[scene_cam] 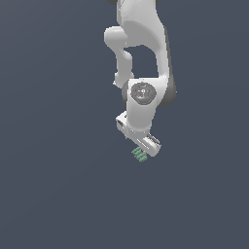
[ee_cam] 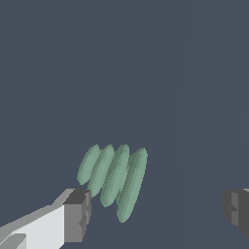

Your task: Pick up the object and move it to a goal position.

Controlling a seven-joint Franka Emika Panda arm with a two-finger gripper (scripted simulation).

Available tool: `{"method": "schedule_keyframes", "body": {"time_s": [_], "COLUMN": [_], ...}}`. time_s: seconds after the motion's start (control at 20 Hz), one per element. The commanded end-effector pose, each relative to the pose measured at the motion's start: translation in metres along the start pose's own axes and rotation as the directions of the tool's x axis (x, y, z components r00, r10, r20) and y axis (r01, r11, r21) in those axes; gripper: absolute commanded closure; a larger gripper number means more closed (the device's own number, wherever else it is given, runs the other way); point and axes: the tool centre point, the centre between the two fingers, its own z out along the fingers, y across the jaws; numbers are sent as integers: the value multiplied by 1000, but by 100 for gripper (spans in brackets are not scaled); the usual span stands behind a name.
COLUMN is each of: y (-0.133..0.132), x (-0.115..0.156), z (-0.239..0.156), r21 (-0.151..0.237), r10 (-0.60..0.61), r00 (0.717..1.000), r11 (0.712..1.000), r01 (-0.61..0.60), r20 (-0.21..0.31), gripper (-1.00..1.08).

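Exterior view first: the white arm point(scene_cam: 141, 48) came down from the top edge of the picture, its links folded close together, a rounded elbow bulging toward the exterior view's left and a dark-edged link on the exterior view's right. Below that sat the wrist joint, its round grey cap point(scene_cam: 142, 92) facing the camera. From there the hand slanted down and toward the exterior view's right, ending in the claw point(scene_cam: 144, 151), tilted rather than plumb. Right at its lower end, the object point(scene_cam: 139, 154) showed as a small pale-green ribbed piece, tucked just under the white body. Whether it touched the fingers could not be told from this view. All around was a plain dark blue-grey ground point(scene_cam: 58, 194), with no edge or seam to separate surface from backdrop.

In the wrist view, one dark grey fingertip point(ee_cam: 78, 215) on its white finger stood at one side, and the other fingertip point(ee_cam: 237, 210) stood far off at the opposite edge; the claw point(ee_cam: 156, 213) was spread wide apart. The object point(ee_cam: 114, 179) showed four slanted green ridges side by side. It lay close by the first fingertip and well apart from the second, and neither pad visibly pressed on it.
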Motion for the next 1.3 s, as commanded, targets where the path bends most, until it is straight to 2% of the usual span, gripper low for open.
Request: {"method": "schedule_keyframes", "body": {"time_s": [0.0, 0.6, 0.9, 1.25], "y": [-6, -28, -32, -32], "x": [-2, -8, -10, -10], "z": [2, 11, 12, 19], "r21": [5, 23, 27, 27], "r10": [61, 263, 298, 297], "r00": [998, 965, 954, 955], "r11": [998, 965, 954, 955], "r01": [-61, -263, -298, -297], "r20": [-4, -15, -17, -16], "gripper": [-92, -92, -92, -92]}}
